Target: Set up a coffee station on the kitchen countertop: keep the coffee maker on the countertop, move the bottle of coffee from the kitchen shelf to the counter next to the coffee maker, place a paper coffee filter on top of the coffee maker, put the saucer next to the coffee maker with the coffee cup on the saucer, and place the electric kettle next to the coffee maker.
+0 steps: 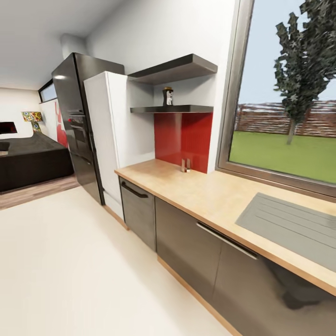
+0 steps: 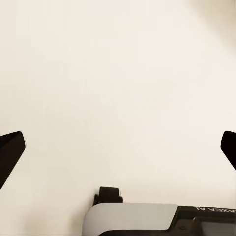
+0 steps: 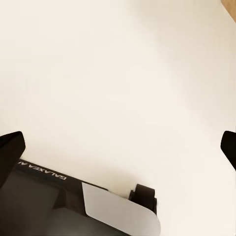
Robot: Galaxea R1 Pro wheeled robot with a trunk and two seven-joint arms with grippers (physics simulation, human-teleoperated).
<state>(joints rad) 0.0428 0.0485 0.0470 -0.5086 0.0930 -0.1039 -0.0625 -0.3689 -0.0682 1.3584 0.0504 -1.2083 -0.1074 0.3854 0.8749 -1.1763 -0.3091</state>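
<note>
Dark-lidded bottle of coffee [image 1: 168, 96] up on the lower kitchen shelf [image 1: 172, 109], above the tan surface [image 1: 205, 196], awaiting pickup; left gripper [image 2: 118, 150] and right gripper [image 3: 118, 150] both spread, empty, floorward for travel.

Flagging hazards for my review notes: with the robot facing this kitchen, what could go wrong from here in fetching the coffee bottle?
1. The bottle of coffee stands on the lower kitchen shelf, close under the upper board; a reaching hand may strike that board or tip the jar.
2. Two small items sit on the kitchen countertop below the shelf and could be knocked.
3. Both hands, left hand and right hand, hang open over the floor, so a long reach remains.
</note>
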